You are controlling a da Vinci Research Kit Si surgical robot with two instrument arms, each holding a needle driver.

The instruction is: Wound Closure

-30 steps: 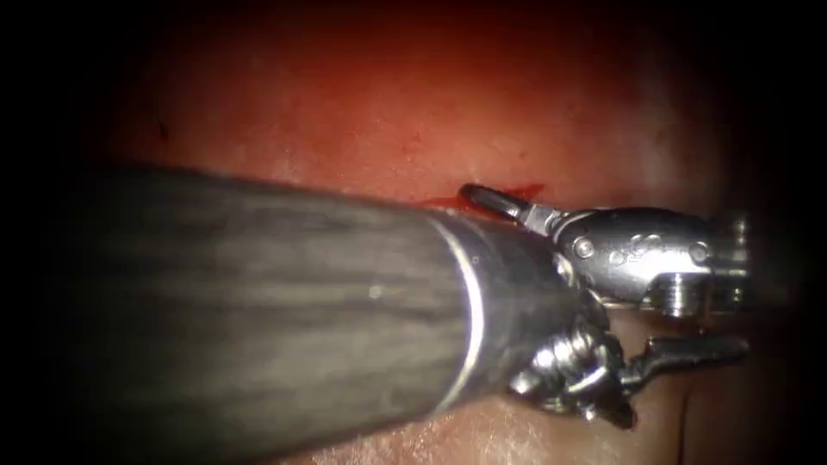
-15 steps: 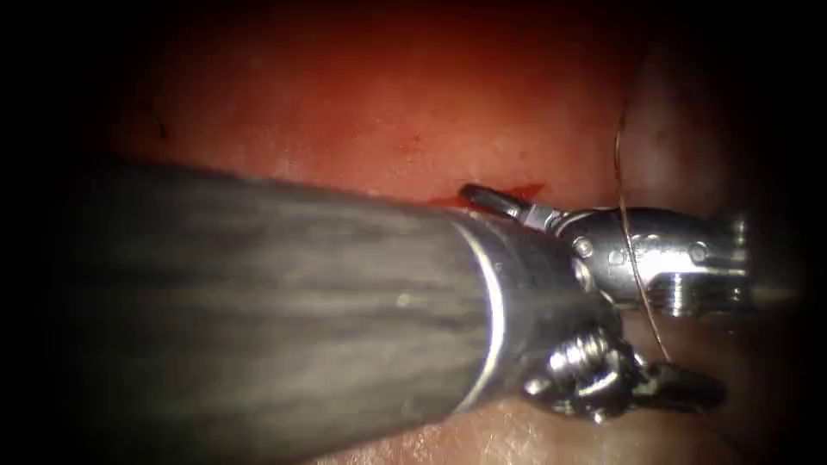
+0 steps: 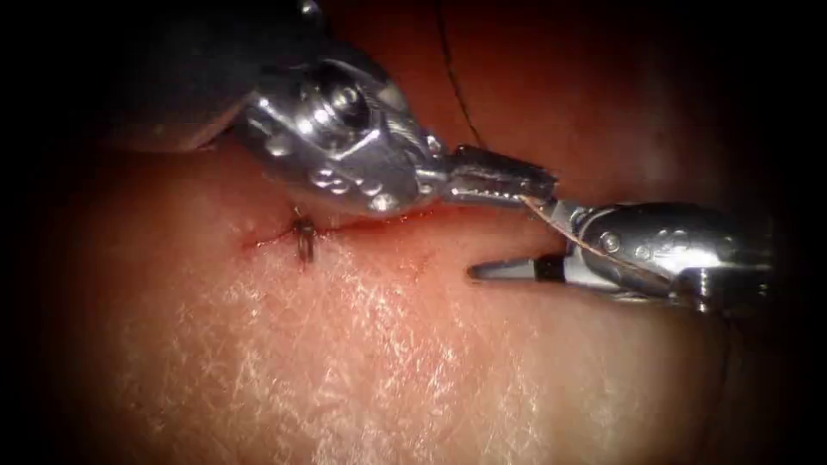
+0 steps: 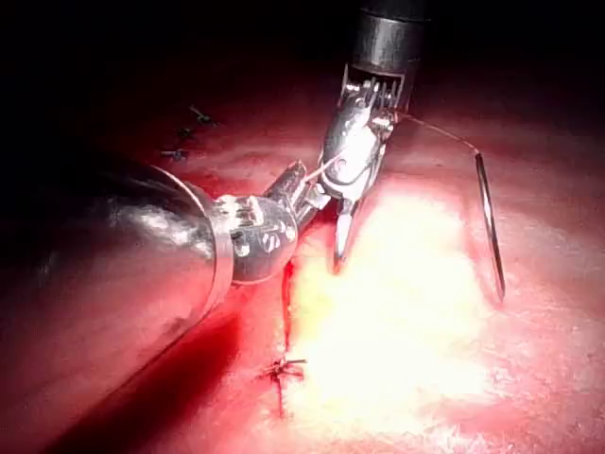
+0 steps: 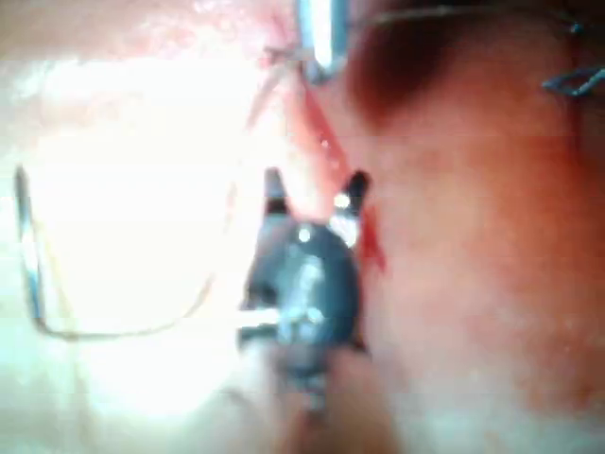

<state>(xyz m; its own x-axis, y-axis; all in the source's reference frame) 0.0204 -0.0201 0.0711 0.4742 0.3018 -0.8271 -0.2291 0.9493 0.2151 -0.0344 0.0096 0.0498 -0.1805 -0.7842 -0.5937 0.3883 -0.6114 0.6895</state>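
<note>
Surroundings lie dark beyond one bright light, perhaps overhead.

Dim and dark all round the edge from the endoscope, with soft light on the middle of the tissue and shiny glints on the left tool and right tool. Thread thin and dark against the red glow. Strong white glare on the tissue from both wrists, deep shadow beside it.
</note>
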